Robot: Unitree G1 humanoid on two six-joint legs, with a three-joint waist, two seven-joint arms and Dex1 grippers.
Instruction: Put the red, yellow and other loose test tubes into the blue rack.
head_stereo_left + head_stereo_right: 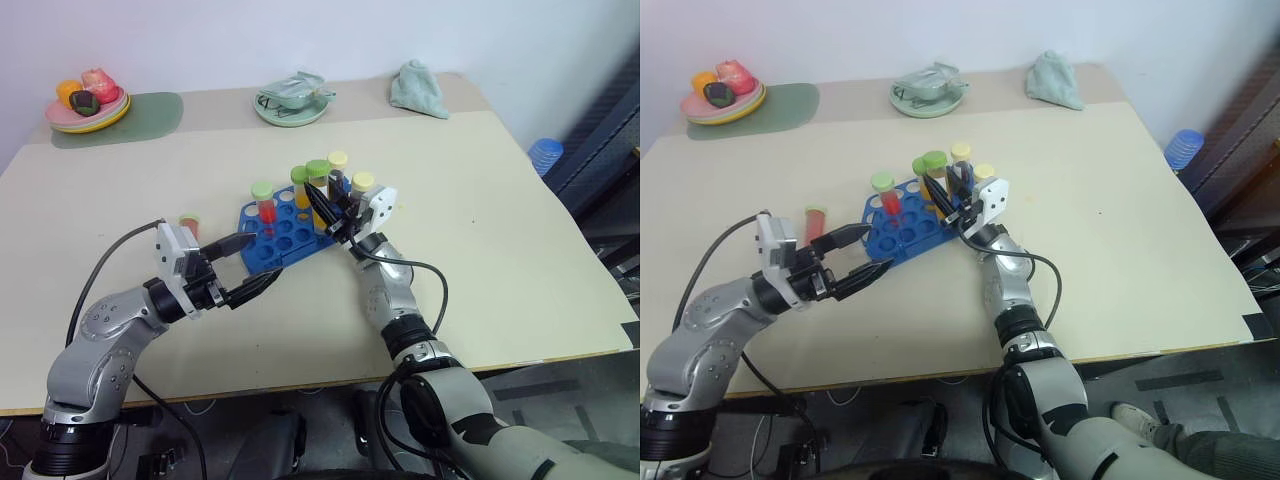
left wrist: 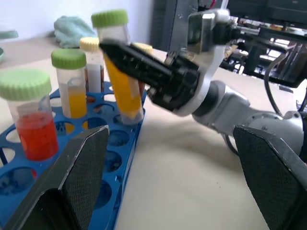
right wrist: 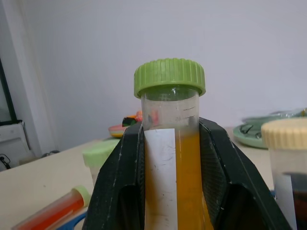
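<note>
- Cream table (image 1: 480,250) fills the left eye view, with a pale wall behind it. On it we see the blue rack (image 1: 262,246) in the middle. A red tube (image 1: 265,203) stands in the rack. The right gripper (image 1: 322,213) is shut tight on a yellow tube (image 1: 318,188) with a green cap, held over the rack. The left gripper (image 1: 253,263) waits just beside the rack with its fingers wide apart and nothing in them.
- From the right eye view we see another red tube (image 1: 815,221) lying flat on the table near the rack. At the back sit a plate of fruit (image 1: 724,95), a green bowl (image 1: 928,95) and a cloth (image 1: 1054,78).
- From the left wrist view we see the yellow tube's bottom end right at a hole on the rack's edge.
- From the right wrist view we see the two black fingers (image 3: 120,177) squeezing the yellow tube from both sides. Beside it is a dark tube (image 3: 288,167) with a cream cap.
</note>
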